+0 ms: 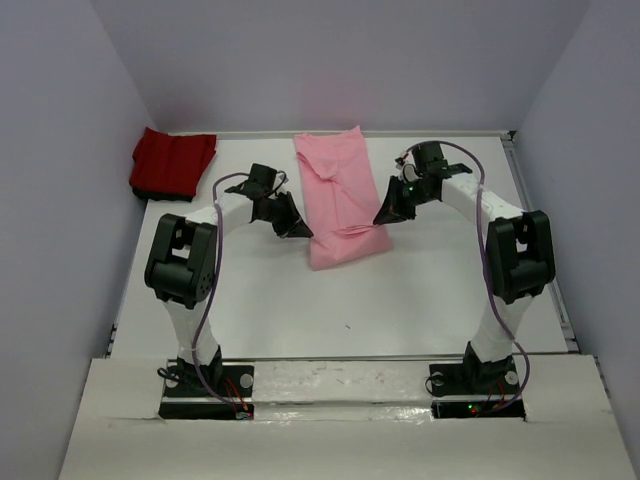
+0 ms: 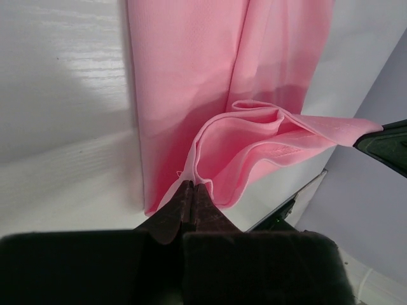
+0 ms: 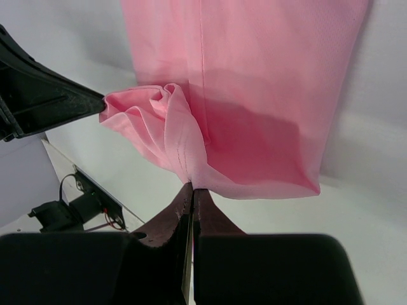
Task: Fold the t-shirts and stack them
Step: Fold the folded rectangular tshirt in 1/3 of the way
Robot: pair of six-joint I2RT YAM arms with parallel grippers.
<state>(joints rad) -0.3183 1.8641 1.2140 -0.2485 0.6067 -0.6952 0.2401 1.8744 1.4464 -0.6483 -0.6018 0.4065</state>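
Pink shirt [image 2: 191, 76] everywhere; red shirt [image 1: 172, 163] overhead

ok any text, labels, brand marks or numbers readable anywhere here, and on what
No readable text in any of the three views.
pink t-shirt: plain cloth, no print, tag or logo showing.
red t-shirt: plain, no print showing.
table: white, no writing or stickers.
Arms and their bases: no legible marking; any label there is too small to make out.
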